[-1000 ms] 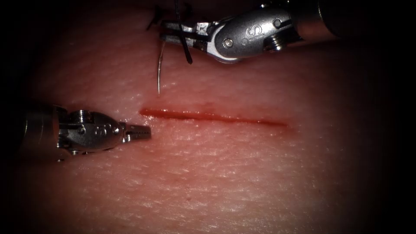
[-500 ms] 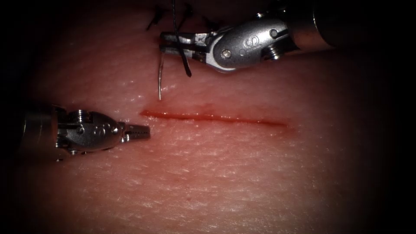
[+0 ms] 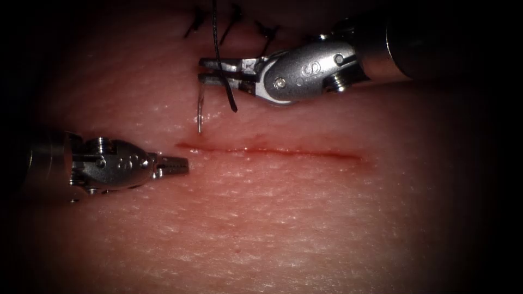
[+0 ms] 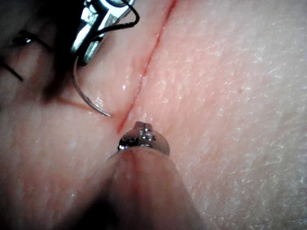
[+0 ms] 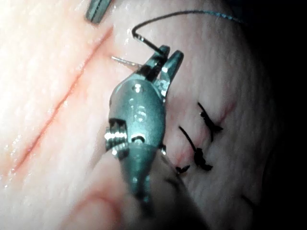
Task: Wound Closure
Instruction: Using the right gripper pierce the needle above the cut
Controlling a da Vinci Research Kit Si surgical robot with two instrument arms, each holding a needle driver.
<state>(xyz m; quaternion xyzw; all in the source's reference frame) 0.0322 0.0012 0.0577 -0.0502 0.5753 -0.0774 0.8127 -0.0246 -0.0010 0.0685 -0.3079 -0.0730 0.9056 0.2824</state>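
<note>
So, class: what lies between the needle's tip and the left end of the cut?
In the endoscope view, bare tissue separates the needle tip from the cut. The right tool grips the needle; the left tool holds nothing.

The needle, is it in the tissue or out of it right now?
In. The needle hangs from the right tool, its tip in the skin just above the cut.
</note>
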